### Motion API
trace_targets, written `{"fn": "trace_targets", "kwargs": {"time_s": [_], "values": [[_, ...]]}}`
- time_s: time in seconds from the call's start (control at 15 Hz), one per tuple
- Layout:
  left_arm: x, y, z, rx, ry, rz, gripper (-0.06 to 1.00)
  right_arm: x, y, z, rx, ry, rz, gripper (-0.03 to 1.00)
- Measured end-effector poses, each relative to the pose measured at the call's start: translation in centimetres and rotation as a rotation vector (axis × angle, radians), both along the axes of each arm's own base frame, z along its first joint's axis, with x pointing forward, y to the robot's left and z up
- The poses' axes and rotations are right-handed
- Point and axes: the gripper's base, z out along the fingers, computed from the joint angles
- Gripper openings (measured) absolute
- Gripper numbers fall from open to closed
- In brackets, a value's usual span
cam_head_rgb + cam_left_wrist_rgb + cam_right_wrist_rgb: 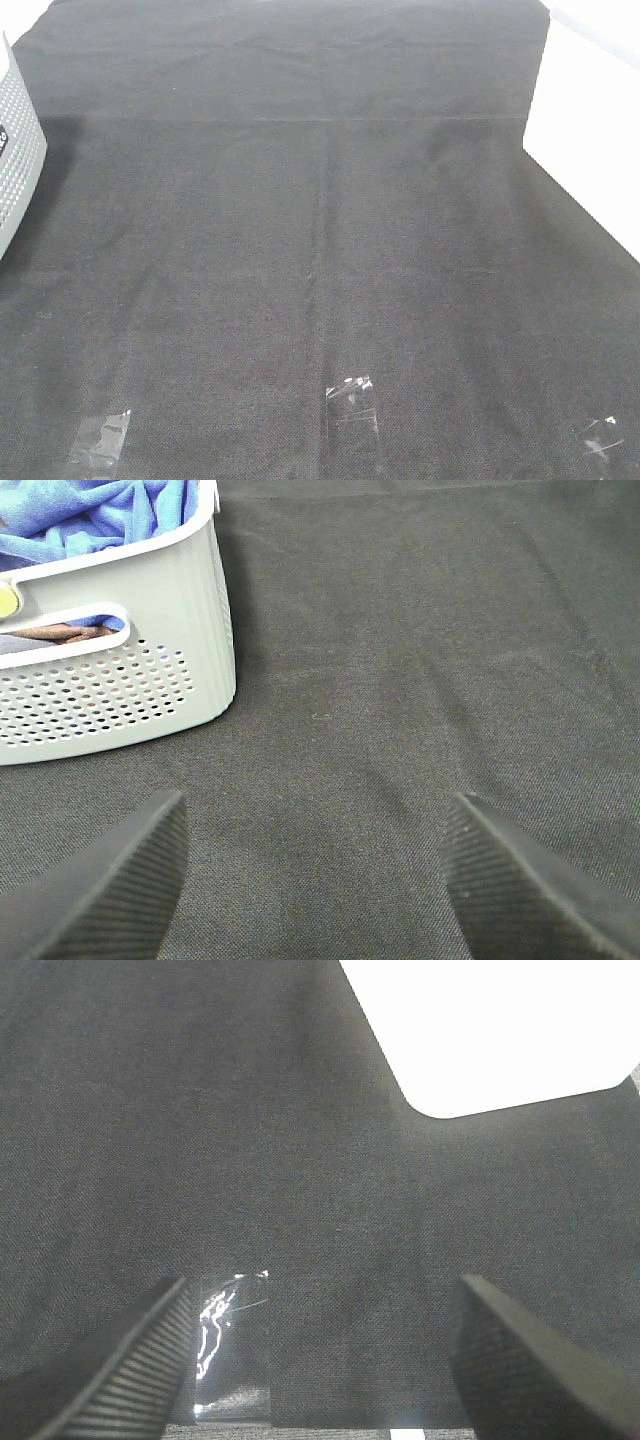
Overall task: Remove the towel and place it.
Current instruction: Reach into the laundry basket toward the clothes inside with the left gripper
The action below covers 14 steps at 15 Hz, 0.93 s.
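While the blue towel [90, 515] lies bunched inside the pale perforated basket [150, 670], removal has not begun: left gripper [315, 880], near the basket, and right gripper [320, 1360] gape wide, empty.

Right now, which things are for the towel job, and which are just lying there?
For the job:
- towel, bunched in the basket
- basket, which holds it

Just lying about:
- tape bits stuck on the black cloth
- black cloth over the table
- something brown in the basket, seen through its handle slot
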Motion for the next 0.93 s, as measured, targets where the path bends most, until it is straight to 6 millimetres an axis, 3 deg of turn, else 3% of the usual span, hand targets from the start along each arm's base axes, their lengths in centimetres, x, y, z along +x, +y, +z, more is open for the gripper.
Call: {"fn": "trace_targets", "kwargs": {"time_s": [0.8,0.93], "values": [[0.00,0.00,0.00,0.000,0.000,0.000,0.67,0.00,0.00,0.00,0.000,0.000,0.000,0.69],[0.00,0.00,0.00,0.000,0.000,0.000,0.76,0.00,0.00,0.00,0.000,0.000,0.000,0.69]]}}
